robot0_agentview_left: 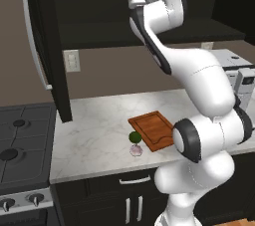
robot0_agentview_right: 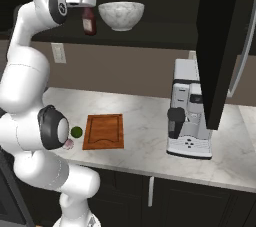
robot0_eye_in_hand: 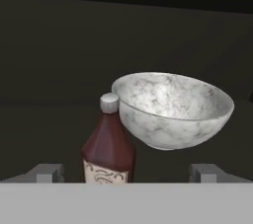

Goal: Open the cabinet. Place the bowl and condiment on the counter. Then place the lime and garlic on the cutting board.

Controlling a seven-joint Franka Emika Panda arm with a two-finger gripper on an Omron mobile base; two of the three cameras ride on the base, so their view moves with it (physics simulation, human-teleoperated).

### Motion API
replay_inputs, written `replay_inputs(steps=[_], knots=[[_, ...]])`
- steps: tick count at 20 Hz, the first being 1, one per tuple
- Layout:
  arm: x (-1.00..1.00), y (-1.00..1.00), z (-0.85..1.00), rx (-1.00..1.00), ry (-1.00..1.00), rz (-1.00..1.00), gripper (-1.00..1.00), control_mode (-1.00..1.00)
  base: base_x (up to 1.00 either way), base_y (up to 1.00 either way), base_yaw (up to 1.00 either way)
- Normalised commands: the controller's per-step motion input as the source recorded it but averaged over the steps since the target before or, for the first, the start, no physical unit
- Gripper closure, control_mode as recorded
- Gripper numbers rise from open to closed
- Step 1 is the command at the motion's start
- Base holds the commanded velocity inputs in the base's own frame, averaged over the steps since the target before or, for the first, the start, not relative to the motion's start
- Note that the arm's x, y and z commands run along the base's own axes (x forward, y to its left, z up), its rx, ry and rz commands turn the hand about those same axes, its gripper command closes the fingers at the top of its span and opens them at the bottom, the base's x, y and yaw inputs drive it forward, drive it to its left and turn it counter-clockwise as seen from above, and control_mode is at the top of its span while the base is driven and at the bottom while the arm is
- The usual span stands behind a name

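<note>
Cabinet [robot0_agentview_left: 42,46] is open; the gripper [robot0_eye_in_hand: 126,173], jaws apart, faces the condiment [robot0_eye_in_hand: 108,149]. The bowl [robot0_eye_in_hand: 173,109] sits at its 2 o'clock. Next: advance and close on the bottle.

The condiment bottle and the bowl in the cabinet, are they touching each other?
Apart. In the right base view the condiment bottle stands left of the bowl with dark cabinet interior showing between them; the hand view's overlap is only perspective.
</note>
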Motion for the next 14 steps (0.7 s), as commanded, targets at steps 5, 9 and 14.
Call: replay_inputs(steps=[5,9,14], knots=[[0.14,0.0,0.0,0.0,0.0,0.0,-1.0,-1.0,0.0,0.0,0.0],[0.11,0.0,0.0,0.0,0.0,0.0,-1.0,-1.0,0.0,0.0,0.0],[0.04,0.0,0.0,0.0,0.0,0.0,-1.0,-1.0,0.0,0.0,0.0]])
